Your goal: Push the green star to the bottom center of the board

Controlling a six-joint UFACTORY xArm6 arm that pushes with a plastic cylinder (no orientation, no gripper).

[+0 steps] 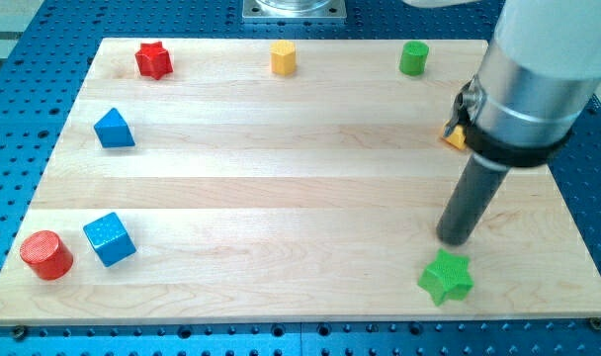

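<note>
The green star [446, 276] lies near the board's bottom right corner. My tip [455, 239] rests on the board just above the star, a little to its right, very close to its top edge. The dark rod rises from there toward the view's upper right into the arm's grey body.
On the wooden board [281, 198]: a red star [153, 59] top left, a yellow cylinder-like block [283, 57] top centre, a green cylinder [413, 57] top right, a blue triangular block [114, 129] at left, a blue cube [110, 238] and red cylinder [46, 254] bottom left. An orange block [455, 136] shows partly behind the arm.
</note>
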